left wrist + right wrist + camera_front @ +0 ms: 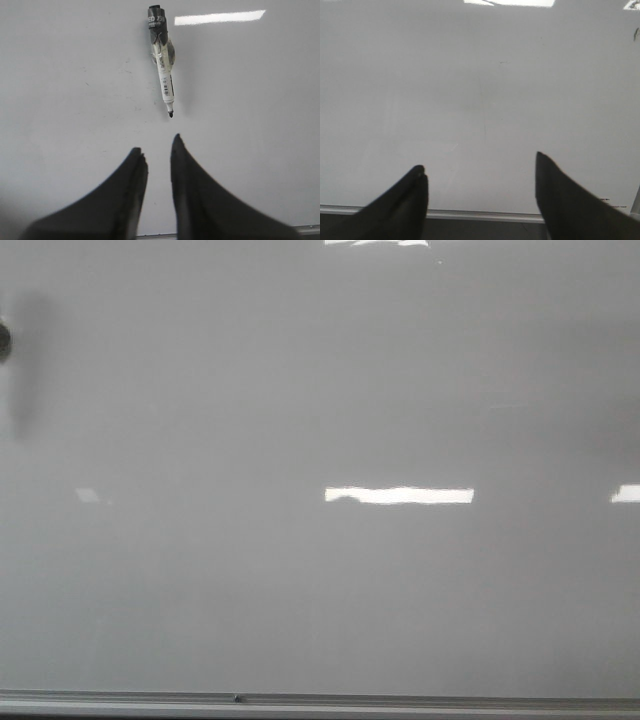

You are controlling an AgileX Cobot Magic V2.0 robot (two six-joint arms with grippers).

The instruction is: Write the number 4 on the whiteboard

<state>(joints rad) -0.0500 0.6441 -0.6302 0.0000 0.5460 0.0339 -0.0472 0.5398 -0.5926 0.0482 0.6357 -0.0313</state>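
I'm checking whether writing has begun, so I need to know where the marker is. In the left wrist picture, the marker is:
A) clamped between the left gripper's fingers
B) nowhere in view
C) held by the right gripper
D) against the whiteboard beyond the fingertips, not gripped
D: the marker shows against the whiteboard past the left gripper, with bare board between its tip and the fingertips, and the jaws hold nothing.

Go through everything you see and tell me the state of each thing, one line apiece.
Large glossy pale grey-white whiteboard: blank, no number 4 written.
White marker with black cap end: on the board, tip exposed, not held.
Left claw: nearly closed, empty, pointed at the marker.
Right claw: open wide, empty.
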